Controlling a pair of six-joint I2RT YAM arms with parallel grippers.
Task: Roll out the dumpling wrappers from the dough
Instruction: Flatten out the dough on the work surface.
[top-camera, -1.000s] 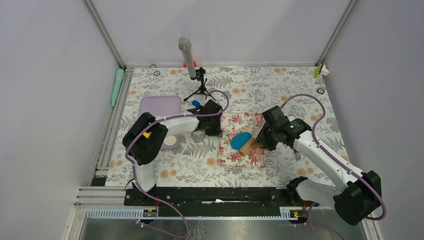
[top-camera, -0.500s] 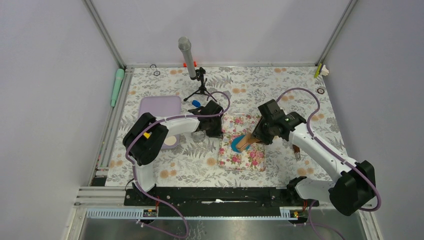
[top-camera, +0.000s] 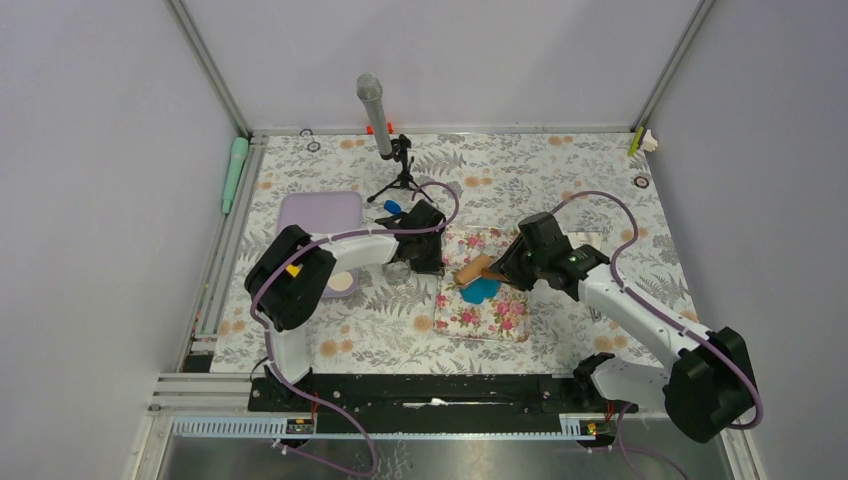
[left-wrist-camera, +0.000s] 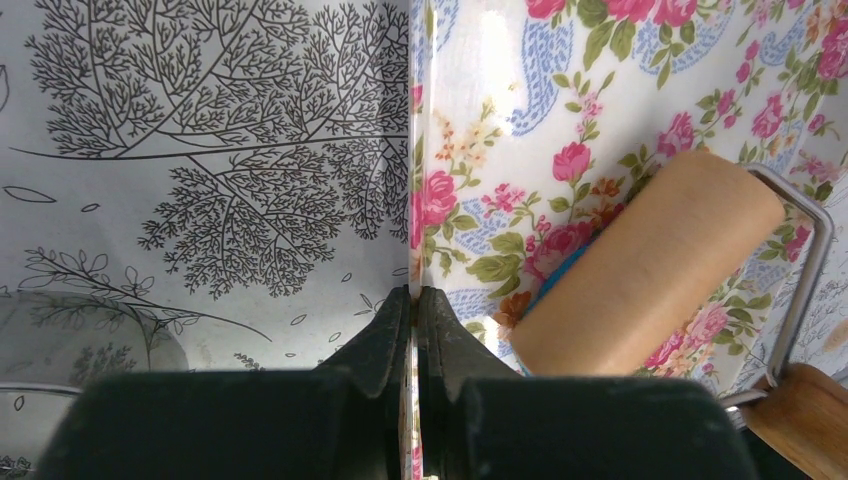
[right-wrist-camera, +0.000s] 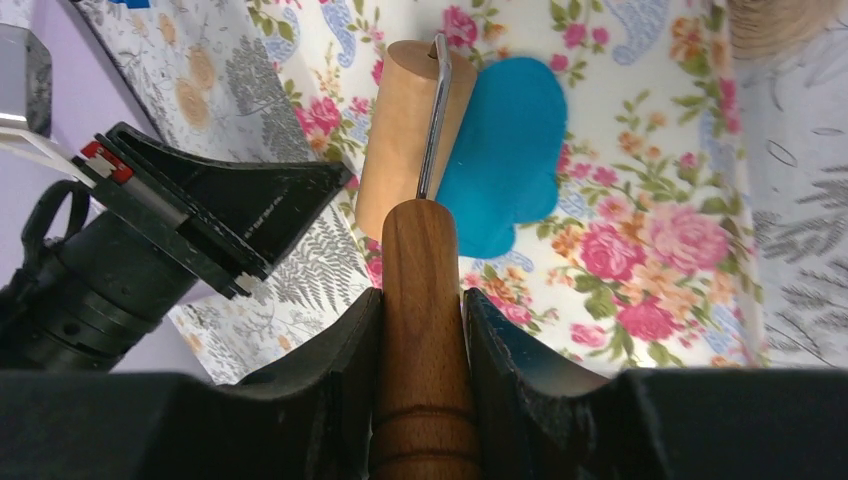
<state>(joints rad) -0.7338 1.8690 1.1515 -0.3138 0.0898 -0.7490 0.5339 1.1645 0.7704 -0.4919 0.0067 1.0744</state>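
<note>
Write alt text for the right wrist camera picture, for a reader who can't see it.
The right gripper clamps the wooden handle of a roller, whose drum lies at the edge of the flattened blue dough on the floral pink mat. At the left of the picture, the black left gripper pinches the mat's edge.

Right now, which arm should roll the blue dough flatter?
Right. The right end effector grips the roller by its handle, drum against the dough; the left end effector is shut on the mat edge.
</note>
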